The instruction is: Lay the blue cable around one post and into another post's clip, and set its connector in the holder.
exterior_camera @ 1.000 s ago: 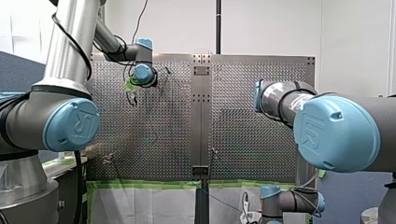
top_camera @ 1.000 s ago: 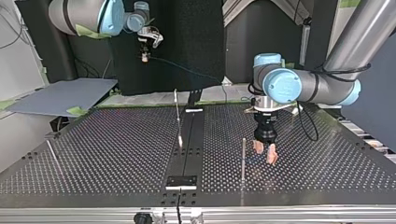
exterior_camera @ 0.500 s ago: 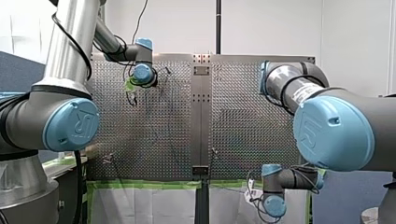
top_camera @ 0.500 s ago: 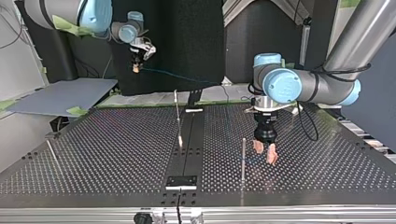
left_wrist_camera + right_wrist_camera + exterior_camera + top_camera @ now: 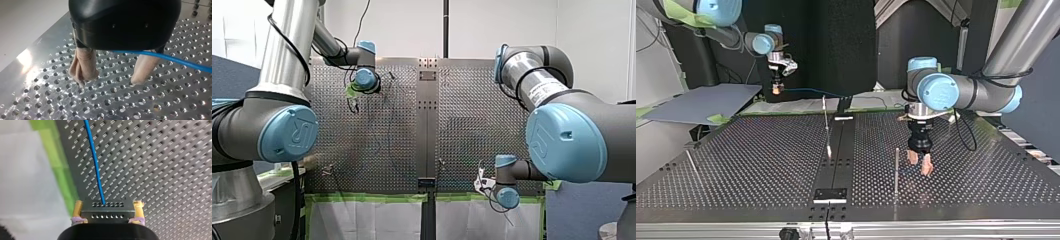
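So my right gripper [image 5: 108, 203] is clamped on the connector [image 5: 107, 212], yellow pads pinching both ends of that little grey block. The blue cable [image 5: 94, 157] runs straight out ahead of it over the perforated table [image 5: 155, 170], with green tape [image 5: 60, 162] off to one side. That arm comes in high, and its wrist is bent so the gripper hangs pointing down near the table's taped edge.

My left gripper [image 5: 110, 81] is spread wide with nothing pinched. Its beige fingers [image 5: 83, 65] point straight down with their tips right at the table, though I can't tell if they're touching it. The cable passes loose up by the gripper's body, between the fingers and across one of them. A thin post [image 5: 896, 170] stands just beside this gripper.

I can't follow the cable between the two grippers. In the top view I can follow it from the right gripper across the dark backdrop only as far as the table's far edge. The front view is no help either: both grippers are tiny there, and the big elbow joints block a lot.
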`<state>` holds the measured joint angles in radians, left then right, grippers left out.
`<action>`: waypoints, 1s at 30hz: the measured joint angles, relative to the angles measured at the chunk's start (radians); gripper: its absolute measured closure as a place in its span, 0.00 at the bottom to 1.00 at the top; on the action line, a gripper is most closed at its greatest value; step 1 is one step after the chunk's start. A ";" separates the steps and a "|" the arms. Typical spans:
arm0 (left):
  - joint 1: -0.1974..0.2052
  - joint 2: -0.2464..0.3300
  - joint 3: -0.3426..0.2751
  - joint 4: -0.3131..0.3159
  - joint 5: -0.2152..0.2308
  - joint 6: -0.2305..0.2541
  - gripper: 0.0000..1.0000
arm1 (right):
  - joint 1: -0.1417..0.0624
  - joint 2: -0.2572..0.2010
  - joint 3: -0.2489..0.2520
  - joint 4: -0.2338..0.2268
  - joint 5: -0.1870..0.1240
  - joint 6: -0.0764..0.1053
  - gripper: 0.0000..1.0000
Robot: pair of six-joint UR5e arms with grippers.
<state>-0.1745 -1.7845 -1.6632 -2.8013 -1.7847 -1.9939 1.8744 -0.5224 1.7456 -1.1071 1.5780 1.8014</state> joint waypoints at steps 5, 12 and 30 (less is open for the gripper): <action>0.000 0.000 0.000 -0.001 0.000 0.000 0.00 | 0.000 -0.046 0.002 0.003 -0.021 0.000 1.00; -0.001 0.000 0.000 -0.001 0.000 0.000 0.00 | 0.000 -0.054 0.013 0.001 -0.016 0.000 1.00; -0.006 0.000 0.000 -0.006 0.000 0.002 0.00 | -0.001 -0.059 0.010 -0.038 -0.051 -0.032 1.00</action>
<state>-0.1805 -1.7846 -1.6630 -2.8071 -1.7844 -1.9922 1.8732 -0.5812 1.7551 -1.1453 1.5273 1.7692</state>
